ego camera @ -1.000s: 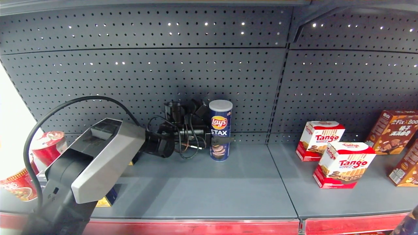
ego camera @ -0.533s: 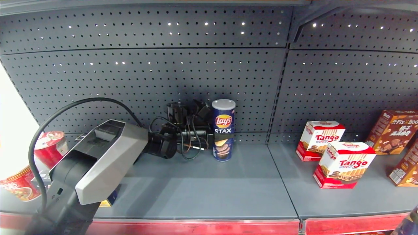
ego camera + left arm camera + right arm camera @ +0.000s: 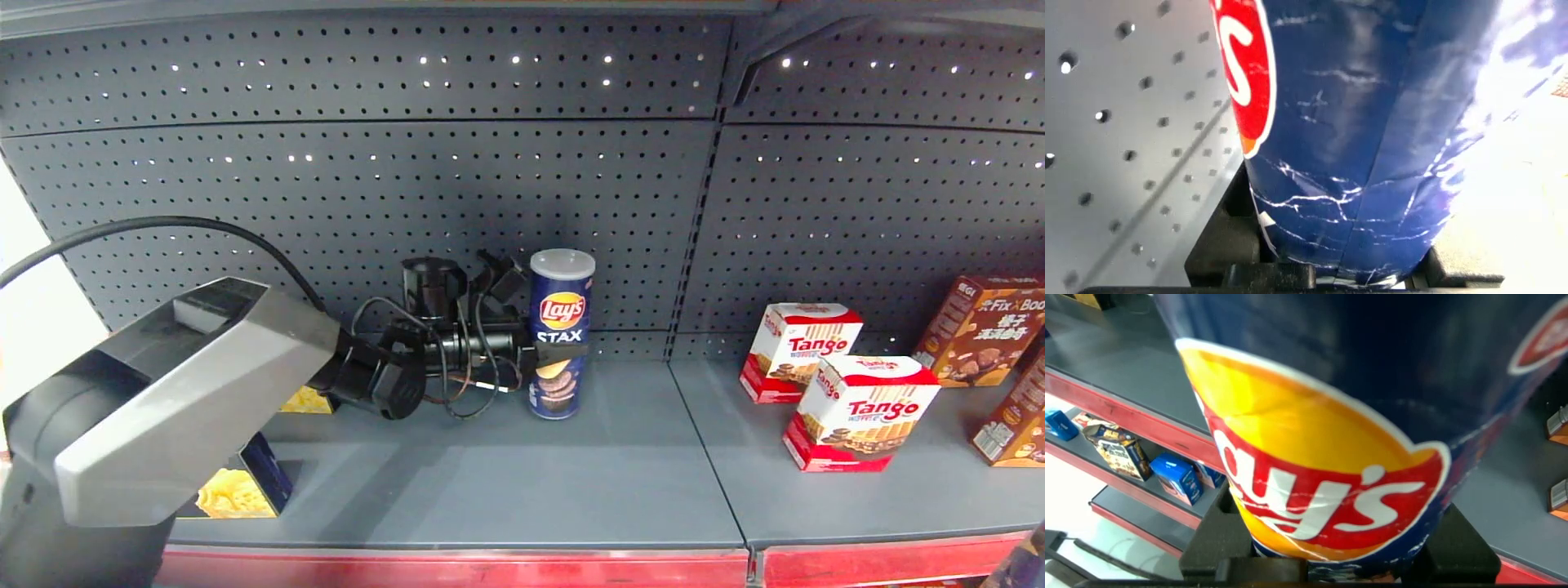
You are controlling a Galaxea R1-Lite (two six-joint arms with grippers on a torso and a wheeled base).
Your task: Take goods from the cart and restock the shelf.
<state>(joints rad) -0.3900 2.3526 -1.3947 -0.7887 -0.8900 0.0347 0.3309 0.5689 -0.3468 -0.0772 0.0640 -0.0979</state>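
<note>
A blue chips can point(image 3: 561, 327) with a clear lid stands upright near the back of the grey shelf point(image 3: 506, 482). My left gripper point(image 3: 557, 353) comes at it from the left and is shut around its middle. One finger point(image 3: 567, 351) lies across the can's front. The left wrist view has the can's blue side point(image 3: 1372, 122) close up between the left gripper point(image 3: 1347, 273) fingers. In the right wrist view a second chips can point(image 3: 1331, 441), blue with a yellow and red logo, sits in my right gripper point(image 3: 1339, 559), which is shut on it.
Two red-and-white wafer boxes point(image 3: 861, 412) and brown biscuit boxes point(image 3: 984, 327) stand on the shelf's right section. Yellow-and-blue boxes point(image 3: 237, 490) sit at the left front behind my left arm. The perforated back panel point(image 3: 367, 188) is just behind the can.
The left gripper has carried the can slightly right and toward the shelf's front. The left arm's elbow has swung left and closer, covering the red cups at the left.
</note>
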